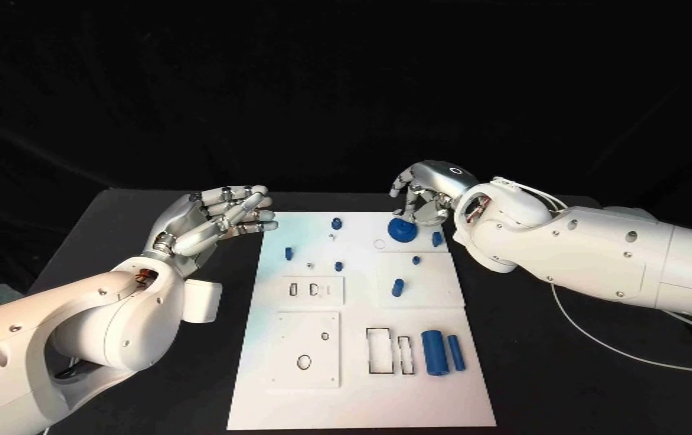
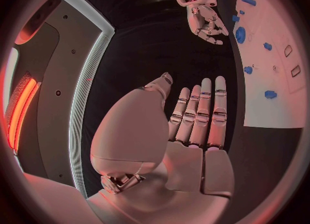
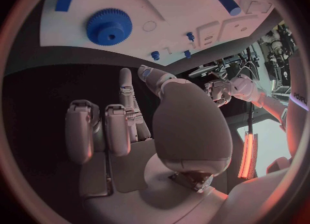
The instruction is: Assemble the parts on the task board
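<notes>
While the left hand hovered empty with fingers apart off the task board's ten-o'clock corner, the right hand, fingers curled on nothing, hung above the blue gear near the one-o'clock edge.

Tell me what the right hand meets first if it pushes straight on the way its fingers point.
Probably the blue gear on the task board; the right hand hovers open just short of it, though height above it is unclear.
</notes>
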Controlling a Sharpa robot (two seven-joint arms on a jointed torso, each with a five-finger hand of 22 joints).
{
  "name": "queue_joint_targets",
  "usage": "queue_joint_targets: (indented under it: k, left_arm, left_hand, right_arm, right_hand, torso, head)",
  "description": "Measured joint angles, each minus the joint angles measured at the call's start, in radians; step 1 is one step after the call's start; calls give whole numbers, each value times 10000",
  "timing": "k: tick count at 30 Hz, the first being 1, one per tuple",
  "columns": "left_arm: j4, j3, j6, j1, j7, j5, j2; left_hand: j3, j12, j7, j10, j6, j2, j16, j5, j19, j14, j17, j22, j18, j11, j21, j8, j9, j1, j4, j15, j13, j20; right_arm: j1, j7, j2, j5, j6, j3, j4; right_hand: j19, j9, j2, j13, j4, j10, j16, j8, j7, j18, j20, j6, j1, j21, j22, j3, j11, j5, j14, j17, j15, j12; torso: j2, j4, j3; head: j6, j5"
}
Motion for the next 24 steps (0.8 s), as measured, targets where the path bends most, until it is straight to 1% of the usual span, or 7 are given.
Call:
queue_joint_targets:
  k: [2,3,5,9,16,17,24]
  left_arm:
    - [-31,-1,9,0,-1,0,16]
    - [-40,-2,14,0,-2,1,25]
    - [-57,-2,26,0,-5,1,51]
    - [-80,-2,53,0,-11,1,91]
    - [-114,-2,89,0,-22,2,113]
    - [-118,-2,92,0,-23,2,114]
    - [-131,-2,108,-1,-32,2,120]
  left_hand:
    - [17,0,0,0,0,0,0,0,0,0,0,0,0,0,0,0,0,0,-17,0,0,0]
    - [29,0,0,0,0,0,0,0,0,0,0,0,0,0,0,0,0,0,-29,0,0,0]
    - [29,0,0,0,0,0,0,0,0,0,-1,0,-1,0,0,0,0,0,-29,0,0,0]
    - [29,0,0,0,0,0,0,0,0,0,-1,1,0,0,0,0,0,0,-29,0,0,0]
    - [28,0,0,0,0,0,0,0,0,0,-2,1,0,0,0,0,1,0,-29,0,0,0]
    - [28,0,0,0,0,0,0,0,0,0,-2,1,0,0,0,0,0,0,-29,0,0,0]
    - [28,0,0,0,0,0,0,0,0,0,7,2,0,0,0,0,1,0,-29,0,0,0]
  right_arm:
    - [8,3,-121,441,175,0,-69]
    - [9,2,-153,605,259,0,-110]
    - [13,1,-184,899,443,0,-208]
    - [2,-29,-137,1355,813,0,-459]
    - [-132,-104,111,1690,1254,-6,-709]
    - [-147,-122,145,1705,1295,-7,-735]
    - [-211,-322,338,1815,1514,-12,-910]
  right_hand:
    - [19,138,8,2208,51,-125,152,140,-66,-2,-19,-183,8,221,0,-464,-45,63,11,1,-12,2105]
    - [19,248,148,4070,130,-443,239,276,-44,-17,-19,-346,148,315,0,-717,-44,115,11,1,-11,3791]
    - [19,376,220,6999,368,-393,432,458,27,-144,-19,-588,220,486,0,-1074,51,115,20,1,7,6731]
    - [13,488,350,9454,643,86,639,645,116,-145,59,-851,350,629,-1,-1414,144,148,27,0,88,9284]
    - [-1,536,502,9982,929,672,803,774,205,-185,151,-1087,502,833,-2,-1837,267,170,-7,-1,192,10916]
    - [-1,536,500,9982,943,699,818,773,200,-288,150,-1113,500,834,-2,-1872,267,170,-7,-1,192,10987]
    - [32,540,567,9982,1012,735,858,811,236,-296,183,-1149,567,923,-3,-1940,303,170,28,-2,227,11336]
  torso:
    - [1,-22,8]
    - [1,-36,17]
    - [4,-54,27]
    - [12,-66,42]
    - [23,-40,47]
    - [23,-36,47]
    - [21,-31,34]
  head:
    - [8,-12]
    - [12,-26]
    - [20,-42]
    - [17,-75]
    - [-51,-100]
    - [-61,-100]
    - [-115,-91]
